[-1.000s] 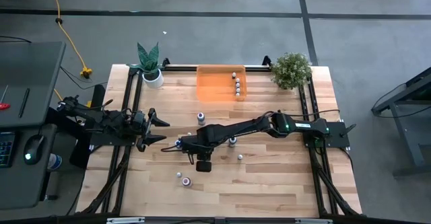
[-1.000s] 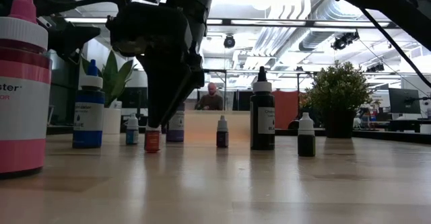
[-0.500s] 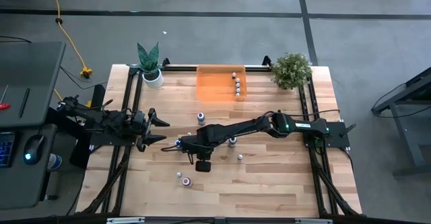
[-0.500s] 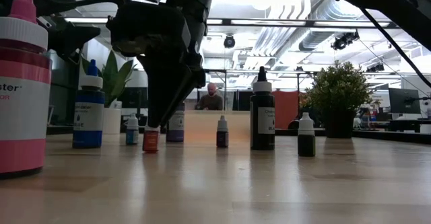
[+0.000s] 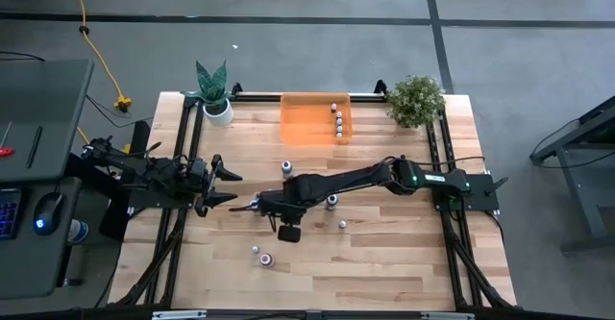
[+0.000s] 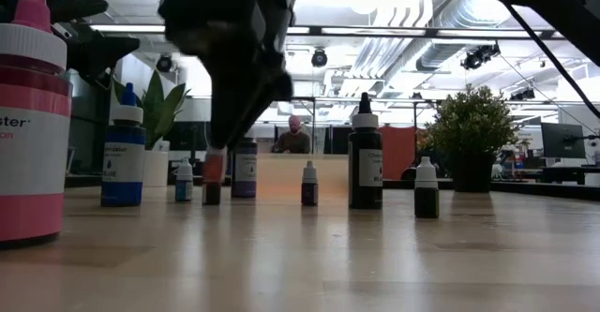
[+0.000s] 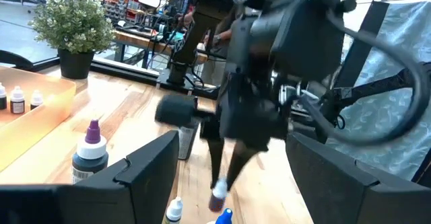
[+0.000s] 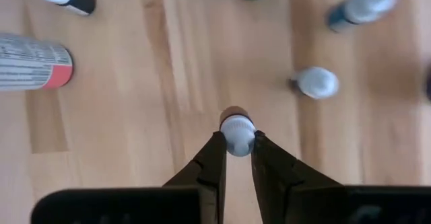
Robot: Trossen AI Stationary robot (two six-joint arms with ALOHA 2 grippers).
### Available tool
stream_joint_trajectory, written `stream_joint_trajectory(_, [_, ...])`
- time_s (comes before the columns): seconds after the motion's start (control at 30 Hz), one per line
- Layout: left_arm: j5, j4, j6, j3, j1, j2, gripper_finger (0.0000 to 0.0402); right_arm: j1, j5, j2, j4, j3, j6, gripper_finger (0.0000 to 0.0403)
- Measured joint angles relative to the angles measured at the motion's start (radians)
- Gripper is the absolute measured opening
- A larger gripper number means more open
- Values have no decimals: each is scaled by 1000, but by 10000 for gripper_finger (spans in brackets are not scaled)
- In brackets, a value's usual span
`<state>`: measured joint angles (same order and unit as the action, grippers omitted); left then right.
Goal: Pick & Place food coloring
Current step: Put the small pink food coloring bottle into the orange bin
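The food coloring shows as small dropper bottles spread over the wooden table. My right gripper [image 5: 257, 205] reaches to the table's middle, pointing steeply down, and is shut on a small red bottle [image 6: 212, 190] with a white cap. Other bottles stand upright on their bases around it: a blue one [image 6: 123, 157], a black one [image 6: 365, 162] and a purple-capped one [image 5: 286, 169]. Several more stand in the orange tray [image 5: 303, 123]. My left gripper [image 5: 226, 185] waits at the table's left edge, level and open. My right gripper pinches the small bottle's white cap [image 8: 237, 135] between its two fingertips [image 8: 214, 150]. The fingers come from above, slanting steeply down. The bottle hangs roughly upright below them, its red body [image 7: 217, 202] just above the wood.
A large pink bottle [image 6: 33, 125] stands close to the low camera. One small bottle stands toward the near edge, a large black one and another small one right of the gripper. Potted plants [image 5: 213, 94] [image 5: 415, 99] flank the tray at the far edge.
My right gripper has risen a little, and the small red bottle has gone up with it from where it stood on the table.
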<state>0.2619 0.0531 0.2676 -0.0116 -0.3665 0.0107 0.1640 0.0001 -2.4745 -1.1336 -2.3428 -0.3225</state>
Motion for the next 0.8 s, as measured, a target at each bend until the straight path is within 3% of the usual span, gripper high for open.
stream_joint_trajectory(0.43, [0, 0, 0, 0, 0, 0, 271, -67, 104, 173, -126, 1, -147, 47])
stream_joint_trajectory(0.8, [0, 0, 0, 0, 0, 0, 271, -245, 196, 297, -145, 1, -75, 47])
